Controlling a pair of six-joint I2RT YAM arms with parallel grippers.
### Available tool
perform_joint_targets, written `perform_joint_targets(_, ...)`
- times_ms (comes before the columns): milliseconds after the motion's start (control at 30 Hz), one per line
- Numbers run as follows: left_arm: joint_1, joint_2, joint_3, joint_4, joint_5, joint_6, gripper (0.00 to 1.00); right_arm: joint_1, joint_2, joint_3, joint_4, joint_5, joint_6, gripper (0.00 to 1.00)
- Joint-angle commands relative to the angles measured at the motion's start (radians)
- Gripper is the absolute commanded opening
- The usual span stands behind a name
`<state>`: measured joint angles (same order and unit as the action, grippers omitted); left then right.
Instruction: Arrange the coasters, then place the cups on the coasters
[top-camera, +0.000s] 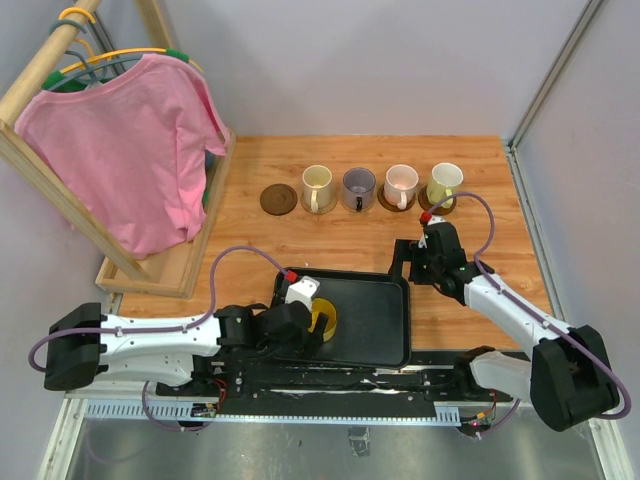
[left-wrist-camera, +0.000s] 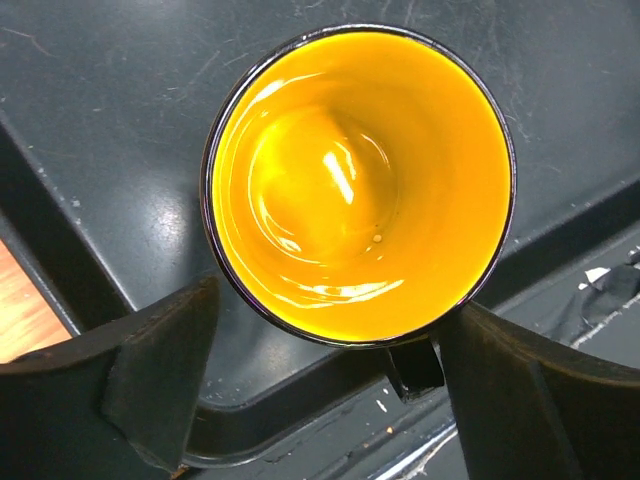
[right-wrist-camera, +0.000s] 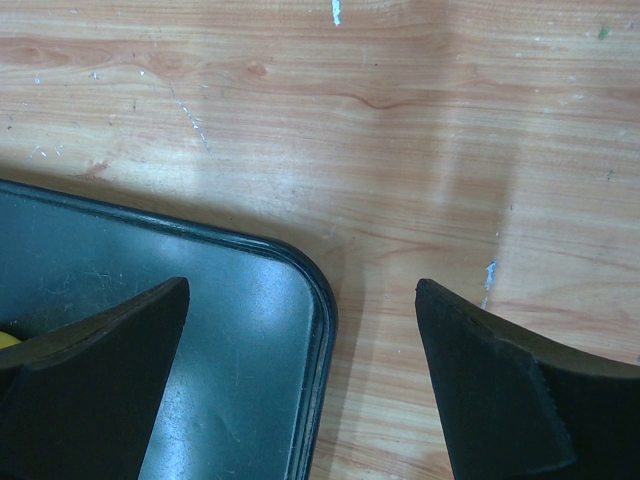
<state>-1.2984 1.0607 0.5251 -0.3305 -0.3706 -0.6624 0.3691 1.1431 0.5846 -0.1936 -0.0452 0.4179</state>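
- Lettering on any cup is too small to tell from above.
- Upright in the black tray (top-camera: 380, 320), toward its left end, stands the yellow cup (left-wrist-camera: 360, 180). Its glossy inside shows down to the bottom, and its handle is mostly hidden.
- Open, the left hand (left-wrist-camera: 325, 300) straddles that cup. One finger stands clear of the wall and the other sits just beside the handle, contact unclear.
- Spread wide, the right hand (right-wrist-camera: 300, 290) hangs over the tray's far right corner, one finger above the tray and one above the wooden counter (right-wrist-camera: 420, 120).
- Beyond the tray's far edge runs a row: a bare brown coaster (top-camera: 279, 199), cream cup (top-camera: 316, 186), grey-purple cup (top-camera: 358, 186), pink cup (top-camera: 401, 184), yellow-green cup (top-camera: 445, 183).
- A dark disc (top-camera: 387, 204) peeks from under the pink cup and a second dark disc (top-camera: 447, 208) from under the yellow-green cup. Under the other two I cannot tell.
- Far left of the tray, a pink shirt (top-camera: 130, 150) hangs on a wooden rack (top-camera: 60, 190), which is cut off by the frame.
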Motion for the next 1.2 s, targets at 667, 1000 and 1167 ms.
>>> perform_joint_targets(667, -0.007, 0.146, 0.016, 0.088, -0.113, 0.089, 0.18, -0.007, 0.008, -0.025, 0.046, -0.025, 0.026, 0.96)
perform_joint_targets(1000, -0.007, 0.121, 0.077, 0.05, -0.199, 0.119, 0.01, -0.003, 0.022, -0.026, 0.052, -0.023, 0.02, 0.96)
perform_joint_targets(1167, -0.006, 0.105, 0.124, 0.083, -0.289, 0.164, 0.01, 0.0, 0.026, -0.027, 0.053, -0.011, 0.01, 0.96)
